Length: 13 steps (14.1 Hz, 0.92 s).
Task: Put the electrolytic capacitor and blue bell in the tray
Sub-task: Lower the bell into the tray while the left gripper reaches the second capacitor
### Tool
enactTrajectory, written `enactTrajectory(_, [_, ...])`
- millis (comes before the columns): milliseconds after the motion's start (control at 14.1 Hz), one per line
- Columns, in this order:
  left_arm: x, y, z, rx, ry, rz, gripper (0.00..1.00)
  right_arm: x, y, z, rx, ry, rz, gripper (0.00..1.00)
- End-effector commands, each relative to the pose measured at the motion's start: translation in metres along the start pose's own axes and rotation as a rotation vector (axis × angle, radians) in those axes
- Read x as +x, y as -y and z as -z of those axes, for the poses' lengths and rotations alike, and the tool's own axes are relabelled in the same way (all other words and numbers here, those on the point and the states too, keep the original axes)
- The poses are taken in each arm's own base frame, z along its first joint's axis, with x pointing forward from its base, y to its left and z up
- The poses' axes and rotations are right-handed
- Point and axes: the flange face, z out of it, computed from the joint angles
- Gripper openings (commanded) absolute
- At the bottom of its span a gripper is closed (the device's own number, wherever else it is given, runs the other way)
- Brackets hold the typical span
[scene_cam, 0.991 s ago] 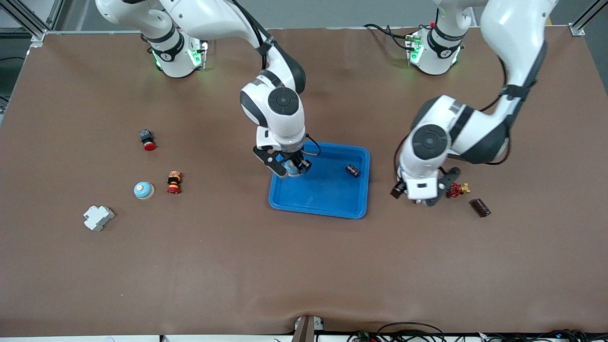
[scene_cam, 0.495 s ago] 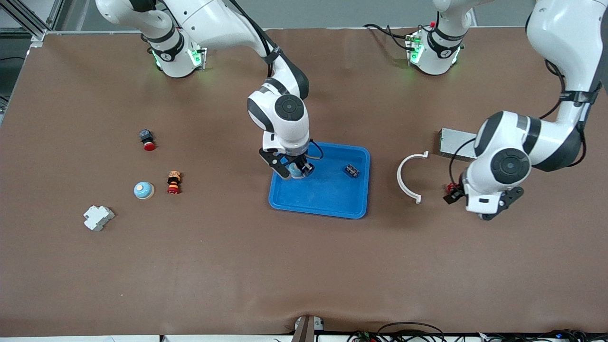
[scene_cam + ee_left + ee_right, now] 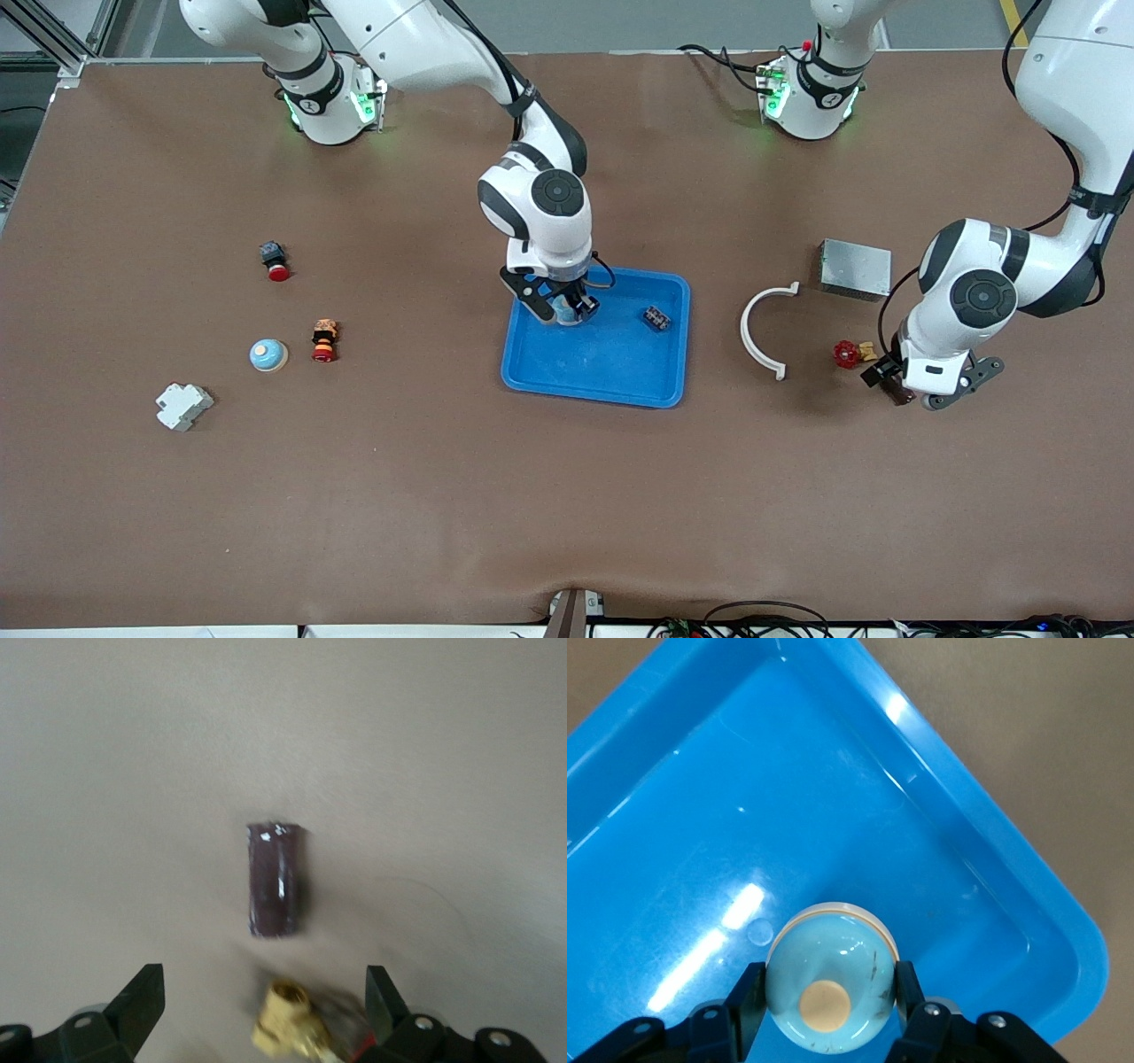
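The bright-blue tray [image 3: 611, 377] lies mid-table. My right gripper [image 3: 564, 312] hangs over its corner toward the right arm's base, shut on a light-blue bell [image 3: 831, 979] with a cream button; the tray floor [image 3: 859, 815] shows below it. A small dark component [image 3: 656, 317] lies inside the tray. My left gripper [image 3: 926, 385] is open, low over the table toward the left arm's end. The dark brown cylindrical capacitor [image 3: 273, 879] lies flat on the table just ahead of the left gripper [image 3: 264, 983]. A brass and red valve [image 3: 288, 1028] lies on the table beside the gripper, untouched.
A white curved piece [image 3: 762, 332], a grey metal box [image 3: 855, 268] and the red valve [image 3: 846, 354] lie between the tray and the left gripper. Toward the right arm's end are a red push-button [image 3: 275, 263], a second blue bell [image 3: 267, 355], a small figurine [image 3: 324, 340] and a white block [image 3: 183, 405].
The left arm swung away from the tray toward its own end of the table, uncovering the white curved piece and grey box. The right gripper carried the bell a little farther over the tray.
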Motion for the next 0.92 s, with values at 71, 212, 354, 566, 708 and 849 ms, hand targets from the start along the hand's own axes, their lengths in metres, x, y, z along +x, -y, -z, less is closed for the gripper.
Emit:
enactTrajectory(71, [0.013, 0.025, -0.029, -0.031, -0.060, -0.046, 1.00, -0.018, -0.001, -0.004, 0.003, -0.015, -0.033, 0.00])
enactTrajectory(212, [0.016, 0.025, -0.047, -0.101, -0.064, -0.032, 1.00, -0.021, -0.003, -0.014, -0.008, -0.019, -0.033, 0.00])
enactTrajectory(354, [0.017, 0.031, -0.053, -0.117, -0.064, -0.020, 1.00, -0.023, -0.003, -0.023, 0.000, -0.019, -0.030, 0.00])
enactTrajectory(566, [0.016, 0.032, -0.054, -0.116, -0.061, -0.018, 0.94, -0.024, -0.005, -0.032, -0.003, -0.019, -0.040, 0.00])
enactTrajectory(708, [0.016, 0.032, -0.053, -0.116, -0.061, -0.004, 0.46, -0.024, -0.005, -0.035, -0.005, -0.023, -0.067, 0.99])
enactTrajectory(849, [0.017, 0.030, -0.051, -0.124, -0.057, 0.021, 0.00, -0.026, -0.006, -0.035, -0.009, -0.025, -0.066, 1.00])
